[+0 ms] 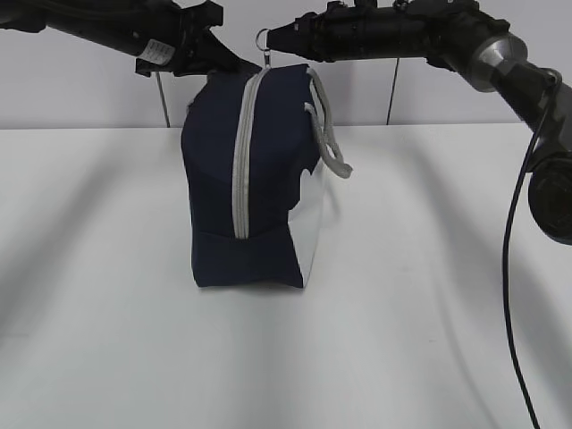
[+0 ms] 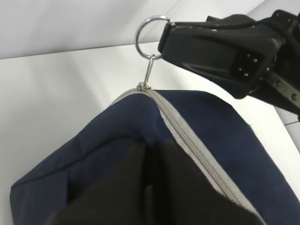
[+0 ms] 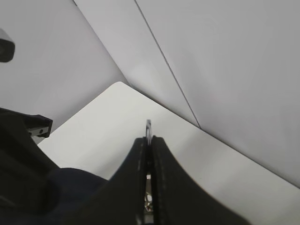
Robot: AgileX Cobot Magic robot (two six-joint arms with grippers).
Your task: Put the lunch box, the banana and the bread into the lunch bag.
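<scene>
Right pincer (image 1: 271,40): clenched tight on the small metal ring (image 2: 151,31) of the zipper pull. In the right wrist view the 2 black fingers (image 3: 161,187) sit pressed together with the ring edge poking out between them. The ring hangs at the top end of the grey zipper (image 1: 243,152).

Left pincer (image 1: 207,61): down on the top of the navy-blue fabric lunch bag with grey strap handles (image 1: 219,179), at the side toward the tabletop's left edge, just beside the ring. The left wrist view shows its dark fingers (image 2: 140,187) nearly together with bag cloth around them; looks like a pinch on the fabric, but a firm hold can't be confirmed.

Lunch bag stands upright near the middle of the white tabletop (image 1: 107,313), a bit toward the far edge, zipper fully closed. The zipper's long axis runs from the ring at the top down the near face to the base. Grey handles (image 1: 326,134) droop toward the right edge.

Judgement: bag is already packed and zipped up; right arm soon lets go of the ring while left lets go of the top. Lunch box, banana and bread: none in view.
</scene>
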